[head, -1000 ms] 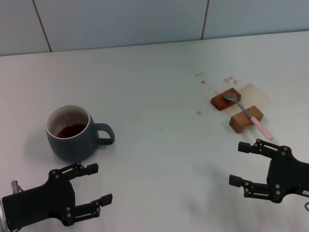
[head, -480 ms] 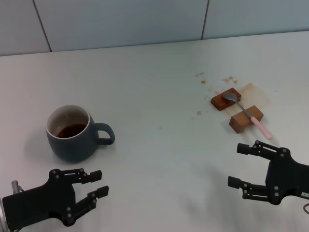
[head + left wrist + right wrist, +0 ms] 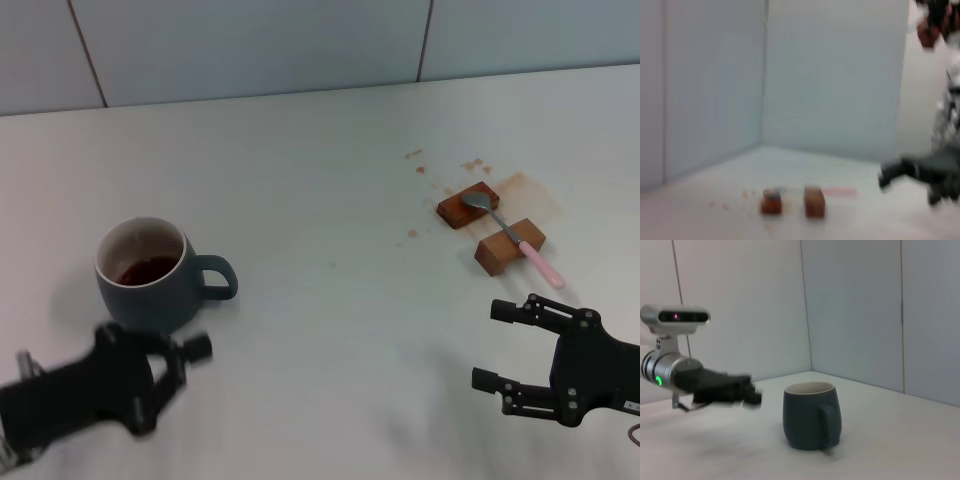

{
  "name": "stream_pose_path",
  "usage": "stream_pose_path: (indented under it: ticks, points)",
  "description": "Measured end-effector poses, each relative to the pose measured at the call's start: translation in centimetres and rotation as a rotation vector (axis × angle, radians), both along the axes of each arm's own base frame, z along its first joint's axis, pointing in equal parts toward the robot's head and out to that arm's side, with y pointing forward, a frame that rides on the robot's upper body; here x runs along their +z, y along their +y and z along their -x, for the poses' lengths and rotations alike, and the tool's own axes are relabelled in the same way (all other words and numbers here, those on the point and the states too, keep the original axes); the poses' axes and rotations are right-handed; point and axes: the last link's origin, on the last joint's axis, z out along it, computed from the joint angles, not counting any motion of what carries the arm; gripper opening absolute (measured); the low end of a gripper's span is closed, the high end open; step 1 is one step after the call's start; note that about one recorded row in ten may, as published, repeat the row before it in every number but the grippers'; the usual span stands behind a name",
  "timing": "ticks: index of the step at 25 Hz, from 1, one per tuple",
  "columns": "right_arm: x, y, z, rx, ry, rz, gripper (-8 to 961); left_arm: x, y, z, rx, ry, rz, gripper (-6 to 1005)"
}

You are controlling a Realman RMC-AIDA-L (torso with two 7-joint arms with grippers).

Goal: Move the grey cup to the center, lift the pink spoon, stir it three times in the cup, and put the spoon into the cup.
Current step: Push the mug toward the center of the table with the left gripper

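Approach matters: left gripper (image 3: 185,355), fingers nearly closed, sits just beside the grey cup (image 3: 150,275); straddle its body squarely. Right gripper (image 3: 510,345) idles, fingers spread.

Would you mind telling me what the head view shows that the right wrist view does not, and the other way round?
Unlike the right wrist view, the head view shows the pink spoon lying across the two wooden blocks, the brown stains near them, the dark liquid in the cup, and the right gripper with jaws open, on the table's right side. Unlike the head view, the right wrist view shows a side-on look at the corner where the wall panels meet. Both show the grey cup on the white table and the left gripper close beside it.
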Motion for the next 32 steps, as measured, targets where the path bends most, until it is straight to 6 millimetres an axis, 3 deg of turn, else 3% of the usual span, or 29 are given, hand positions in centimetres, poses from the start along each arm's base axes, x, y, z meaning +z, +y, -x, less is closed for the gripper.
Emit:
stream_pose_path:
  ticks: [5, 10, 12, 16, 25, 32]
  points:
    - [0.0, -0.1, 0.0, -0.002, 0.0, 0.0, 817, 2.5, 1.8, -1.2, 0.037, -0.188, -0.259, 28]
    - [0.0, 0.0, 0.0, 0.001, -0.003, -0.002, 816, 3.2, 3.1, -0.4, 0.088, -0.169, -0.505, -2]
    - [0.1, 0.0, 0.0, 0.001, -0.004, -0.003, 817, 3.1, 4.0, 1.7, 0.196, -0.035, -0.724, -2]
    - [0.1, 0.1, 0.0, 0.004, -0.006, -0.003, 817, 1.6, 4.3, 3.5, 0.257, 0.198, -0.903, -2]
    - [0.0, 0.4, 0.0, 0.0, -0.015, -0.006, 816, -2.8, 2.7, 3.1, 0.153, 0.49, -0.934, -1]
    - [0.1, 0.5, -0.1, -0.001, -0.022, -0.006, 817, -4.5, 2.6, 2.1, 0.169, 0.528, -0.927, -1]
